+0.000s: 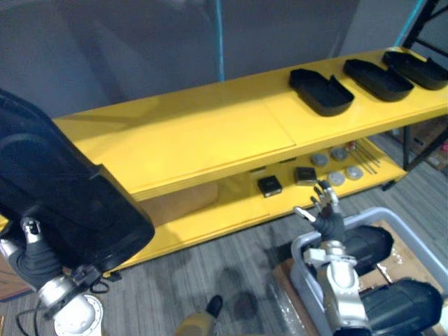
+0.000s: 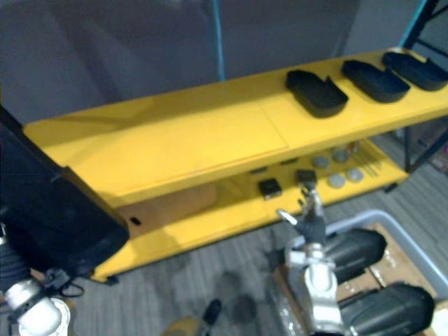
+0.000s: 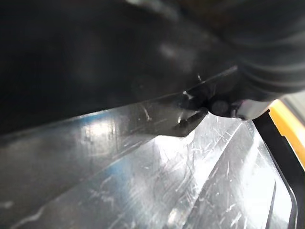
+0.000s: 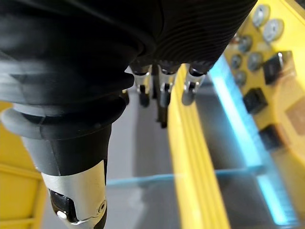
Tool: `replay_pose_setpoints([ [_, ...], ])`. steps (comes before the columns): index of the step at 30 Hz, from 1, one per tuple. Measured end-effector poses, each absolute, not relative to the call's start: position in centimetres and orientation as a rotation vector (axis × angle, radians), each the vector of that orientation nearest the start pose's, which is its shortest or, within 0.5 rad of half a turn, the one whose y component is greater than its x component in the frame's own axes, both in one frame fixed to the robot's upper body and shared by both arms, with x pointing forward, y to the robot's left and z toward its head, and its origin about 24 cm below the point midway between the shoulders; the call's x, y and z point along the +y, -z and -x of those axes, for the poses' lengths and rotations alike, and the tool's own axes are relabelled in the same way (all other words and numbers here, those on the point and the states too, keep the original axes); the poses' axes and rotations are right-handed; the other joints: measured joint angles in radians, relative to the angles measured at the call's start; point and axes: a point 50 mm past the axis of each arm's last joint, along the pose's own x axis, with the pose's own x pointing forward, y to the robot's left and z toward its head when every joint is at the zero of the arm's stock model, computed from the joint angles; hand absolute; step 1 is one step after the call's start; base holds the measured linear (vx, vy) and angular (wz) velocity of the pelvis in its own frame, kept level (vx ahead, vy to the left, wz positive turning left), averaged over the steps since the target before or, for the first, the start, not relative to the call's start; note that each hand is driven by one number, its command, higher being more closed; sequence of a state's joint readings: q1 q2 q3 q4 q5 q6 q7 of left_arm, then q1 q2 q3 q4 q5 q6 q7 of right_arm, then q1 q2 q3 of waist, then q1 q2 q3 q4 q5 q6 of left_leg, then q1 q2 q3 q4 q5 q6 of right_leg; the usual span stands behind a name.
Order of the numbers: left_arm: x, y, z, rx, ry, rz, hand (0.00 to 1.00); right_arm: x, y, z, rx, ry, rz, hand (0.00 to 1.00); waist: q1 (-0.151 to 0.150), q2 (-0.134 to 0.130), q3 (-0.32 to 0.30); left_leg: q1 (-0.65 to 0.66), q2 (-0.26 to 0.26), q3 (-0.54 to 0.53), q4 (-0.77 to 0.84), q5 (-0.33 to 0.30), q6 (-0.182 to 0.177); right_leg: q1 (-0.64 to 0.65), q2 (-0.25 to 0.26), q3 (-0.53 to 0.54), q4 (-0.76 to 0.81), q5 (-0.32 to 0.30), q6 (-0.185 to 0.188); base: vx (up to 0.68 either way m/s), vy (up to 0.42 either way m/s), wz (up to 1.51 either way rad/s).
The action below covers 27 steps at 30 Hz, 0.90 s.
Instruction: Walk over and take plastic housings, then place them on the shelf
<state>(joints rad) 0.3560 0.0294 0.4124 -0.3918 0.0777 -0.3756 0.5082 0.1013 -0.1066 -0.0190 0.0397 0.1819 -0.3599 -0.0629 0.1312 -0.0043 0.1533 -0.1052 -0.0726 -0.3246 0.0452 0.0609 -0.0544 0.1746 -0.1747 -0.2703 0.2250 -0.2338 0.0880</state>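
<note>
A large black plastic housing (image 1: 63, 203) held up at lower left above the left hand (image 1: 31, 259), grip hidden so cannot tell, right hand (image 1: 326, 210) relaxed and empty near the yellow two-level shelf (image 1: 196, 140), three black tray-shaped housings (image 1: 320, 91) on its top.

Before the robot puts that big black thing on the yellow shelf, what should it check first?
1. Load is carried: the big black housing is up off the floor over the left hand. How firm the hold is: cannot tell.
2. Room on the top shelf: ok, its left and middle parts are bare.
3. The three housings at the shelf's right end stand apart from that bare part: ok.
4. The right hand is out of the way: ok, it is open and holds nothing, low in front of the lower shelf.
5. Close enough to reach the shelf: cannot tell.
</note>
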Motion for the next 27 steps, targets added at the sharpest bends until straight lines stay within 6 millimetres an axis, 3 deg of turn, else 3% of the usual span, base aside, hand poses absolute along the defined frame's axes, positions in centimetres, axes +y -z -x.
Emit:
replay_pose_setpoints([
  [2, 26.9, -10.6, -13.6, -0.479, -0.906, -0.251, 1.00, -18.4, -4.6, -22.8, -0.234, 0.116, -0.068, 0.00, -0.003, -0.005, 0.005, -0.003, 0.011, 0.027, 0.014, 0.005, -0.010, 0.000, 0.004, 0.018, -0.014, -0.002, -0.002, -0.08, -0.014, -0.34],
  [4, 26.8, -10.1, -13.2, -0.452, -0.931, -0.240, 1.00, -17.6, -4.6, -22.8, -0.234, 0.051, -0.047, 0.00, -0.005, -0.004, 0.028, -0.013, 0.031, 0.119, 0.089, -0.017, -0.015, 0.010, 0.019, 0.061, -0.017, -0.005, -0.007, -0.12, 0.031, -0.53],
  [7, 26.7, -10.0, -13.1, -0.446, -0.937, -0.241, 1.00, -17.4, -4.1, -22.3, -0.219, 0.023, -0.042, 0.00, -0.031, 0.003, 0.037, -0.019, 0.068, 0.242, 0.132, -0.052, 0.003, 0.039, 0.023, 0.046, -0.020, -0.025, -0.007, -0.15, 0.037, -0.05],
  [10, 26.7, -10.2, -13.4, -0.464, -0.933, -0.234, 1.00, -18.4, -3.6, -21.6, -0.202, 0.063, -0.025, 0.00, -0.042, 0.005, 0.036, -0.036, 0.117, 0.394, 0.142, -0.040, 0.017, 0.050, 0.012, -0.001, -0.020, -0.045, -0.007, -0.10, 0.039, 0.51],
  [13, 27.2, -10.4, -13.1, -0.469, -0.959, -0.252, 1.00, -19.2, -3.6, -21.6, -0.205, 0.090, -0.005, 0.00, -0.029, 0.009, 0.023, -0.067, 0.111, 0.446, 0.144, -0.021, 0.036, 0.046, -0.007, -0.022, -0.048, -0.045, -0.007, 0.02, 0.135, 0.45],
  [15, 28.4, -11.2, -12.2, -0.496, -1.018, -0.298, 1.00, -19.1, -3.7, -21.8, -0.210, 0.093, -0.010, 0.00, -0.024, -0.003, 0.015, -0.091, 0.071, 0.476, 0.152, -0.029, 0.053, 0.045, -0.045, -0.027, -0.070, -0.045, -0.008, 0.15, 0.164, 0.29],
  [17, 28.5, -12.1, -12.0, -0.550, -1.023, -0.308, 1.00, -19.4, -3.7, -22.0, -0.210, 0.106, 0.005, 0.00, -0.021, -0.024, 0.003, -0.105, 0.027, 0.468, 0.158, -0.060, 0.083, 0.034, -0.075, -0.036, -0.024, -0.017, -0.022, 0.24, 0.138, 0.34],
  [18, 28.4, -12.3, -12.2, -0.562, -1.016, -0.301, 1.00, -19.6, -3.7, -22.1, -0.208, 0.118, 0.013, 0.00, -0.021, -0.021, 0.003, -0.105, 0.025, 0.460, 0.156, -0.063, 0.087, 0.002, -0.085, -0.035, 0.045, -0.001, -0.013, 0.19, 0.181, 0.45],
  [19, 28.2, -12.8, -12.8, -0.594, -0.991, -0.297, 1.00, -19.9, -3.7, -22.2, -0.209, 0.142, 0.017, 0.00, -0.028, -0.019, 0.002, -0.100, 0.023, 0.438, 0.146, -0.068, 0.094, -0.087, -0.107, -0.026, 0.233, 0.033, 0.013, 0.06, 0.208, 0.52],
  [20, 28.1, -13.4, -13.4, -0.632, -0.964, -0.300, 1.00, -20.1, -3.7, -22.3, -0.212, 0.164, 0.026, 0.00, -0.041, -0.028, 0.010, -0.069, 0.018, 0.409, 0.118, -0.068, 0.096, -0.169, -0.131, -0.002, 0.420, 0.095, 0.012, 0.04, 0.185, 0.53],
  [21, 28.1, -13.7, -13.8, -0.650, -0.947, -0.300, 1.00, -20.3, -3.7, -22.3, -0.211, 0.176, 0.027, 0.00, -0.046, -0.031, 0.013, -0.051, 0.016, 0.392, 0.107, -0.069, 0.097, -0.198, -0.137, 0.009, 0.488, 0.097, 0.011, 0.03, 0.130, 0.58],
  [22, 27.8, -14.1, -14.5, -0.670, -0.919, -0.294, 1.00, -20.6, -3.6, -22.2, -0.208, 0.190, 0.042, 0.00, -0.061, -0.027, 0.016, -0.023, 0.018, 0.366, 0.095, -0.071, 0.102, -0.218, -0.137, 0.011, 0.543, 0.059, 0.014, -0.03, 0.106, 0.59],
  [23, 27.4, -14.5, -15.4, -0.698, -0.884, -0.282, 1.00, -21.1, -3.8, -22.0, -0.216, 0.214, 0.071, 0.00, -0.071, -0.029, 0.015, 0.021, 0.027, 0.334, 0.081, -0.072, 0.102, -0.234, -0.115, 0.011, 0.524, 0.016, 0.004, -0.06, 0.095, 0.60],
  [27, 26.6, -15.6, -17.6, -0.735, -0.804, -0.263, 1.00, -22.5, -4.6, -21.7, -0.256, 0.269, 0.129, 0.00, -0.098, -0.029, 0.015, 0.048, 0.044, 0.254, 0.067, -0.085, 0.083, -0.290, -0.056, 0.061, 0.279, -0.008, -0.008, -0.19, 0.058, 0.64],
])
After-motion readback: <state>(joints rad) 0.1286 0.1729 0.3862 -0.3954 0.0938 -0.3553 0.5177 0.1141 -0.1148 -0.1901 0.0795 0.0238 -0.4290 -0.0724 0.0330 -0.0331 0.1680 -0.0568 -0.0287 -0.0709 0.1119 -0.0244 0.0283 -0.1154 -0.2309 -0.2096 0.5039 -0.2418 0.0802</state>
